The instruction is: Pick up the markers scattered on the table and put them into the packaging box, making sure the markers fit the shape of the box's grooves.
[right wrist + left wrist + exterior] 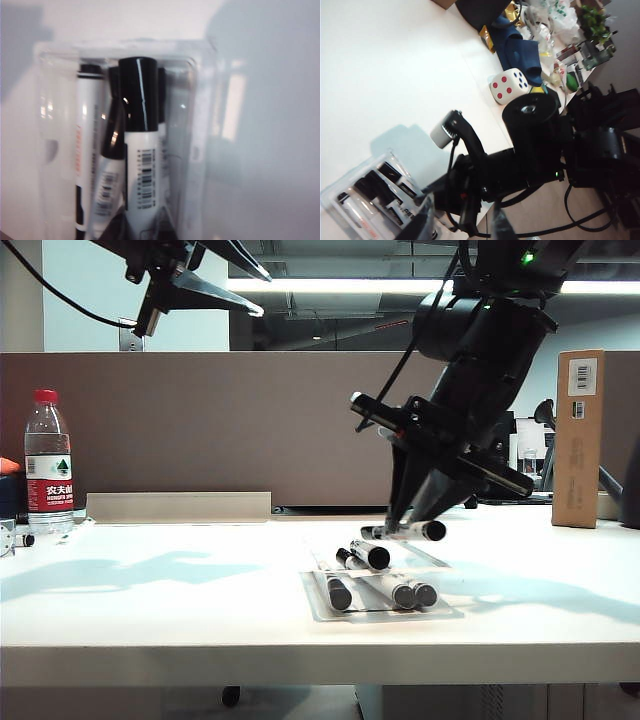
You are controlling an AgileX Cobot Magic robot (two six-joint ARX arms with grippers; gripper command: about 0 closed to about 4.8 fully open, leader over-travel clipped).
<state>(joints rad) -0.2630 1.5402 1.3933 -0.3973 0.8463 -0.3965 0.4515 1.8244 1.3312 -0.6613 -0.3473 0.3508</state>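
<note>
Markers (380,590) are mostly in the packaging box (318,612) already, from what I can see: in the exterior view three lie low in the clear tray near the middle of the table (150,600), their dark ends facing me, and another rests on top, askew and not seated in a groove. My right gripper (415,520) hangs just above the far side of the tray, closed on one more marker (405,531), which it holds roughly level over the box; through the right wrist view that marker (140,140) sits cap-forward above the tray (200,100), with others beneath and beside it. My left gripper (215,285) is lifted high at the top left of the exterior view, well apart from the tray; it looks partly open and I see nothing between its fingers, and in its own wrist view the fingers are only a dark blur at the frame edge. I judge the task to be near its end: the held marker must go down into a free groove, and the crooked one likely needs nudging flat. No loose markers show elsewhere on the table.
</note>
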